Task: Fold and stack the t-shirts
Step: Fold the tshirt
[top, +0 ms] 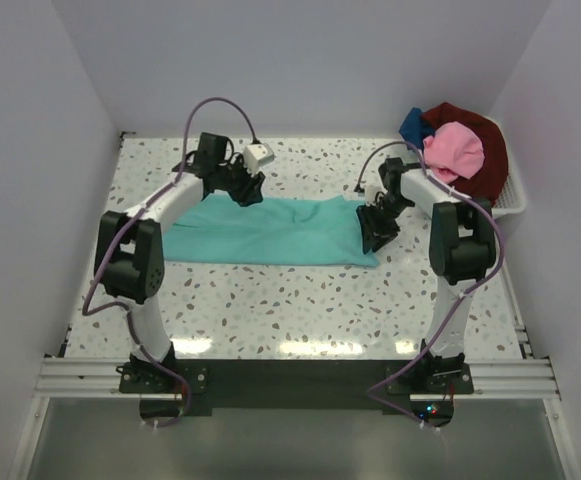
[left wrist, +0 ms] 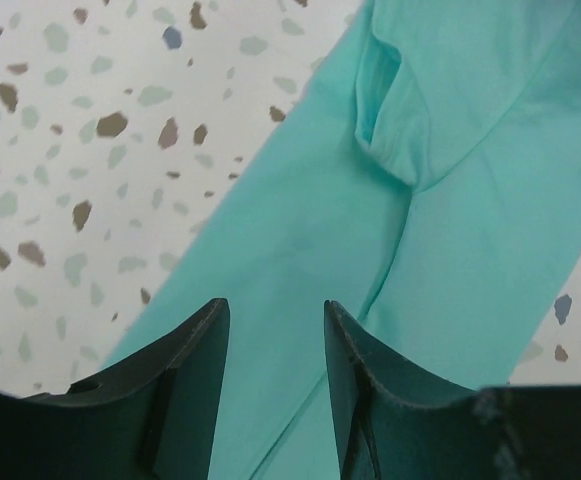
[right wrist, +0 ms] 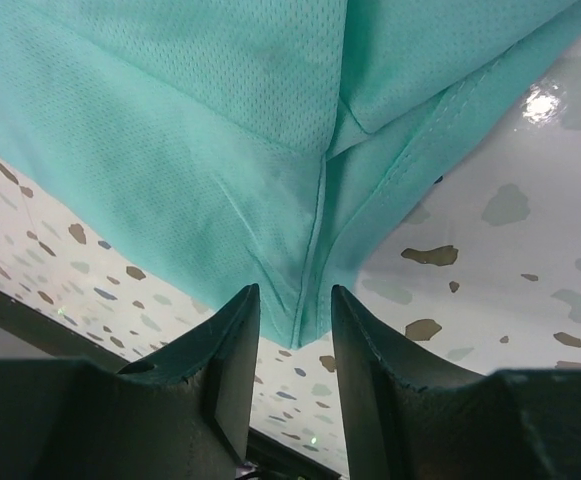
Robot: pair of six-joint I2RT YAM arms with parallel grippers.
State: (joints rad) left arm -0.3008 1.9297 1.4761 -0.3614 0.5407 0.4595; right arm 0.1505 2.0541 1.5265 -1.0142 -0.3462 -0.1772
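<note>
Presently, teal t-shirt [top: 270, 232] lies as a long strip across mid-bench. Left gripper [left wrist: 275, 315] hovers part-open and empty near the middle of its back edge; right gripper is closing on its right end. Risk: pinching one layer would undo the fold.

Teal-green t-shirt [top: 270, 232]; white table [top: 300, 300], brown-grey speckles; pink shirt [top: 455, 150]; dark-red shirt [top: 492, 158].

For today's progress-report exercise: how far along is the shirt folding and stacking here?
Done: the teal t-shirt lies on the table as a long band, apparently part-folded. In hand: nothing yet; the left gripper hovers part-open above the shirt, and the right gripper is closing on its right end. Left: finishing that fold, then the pink shirt, dark red shirt and blue shirt, heaped in the white basket; no stack yet.
</note>
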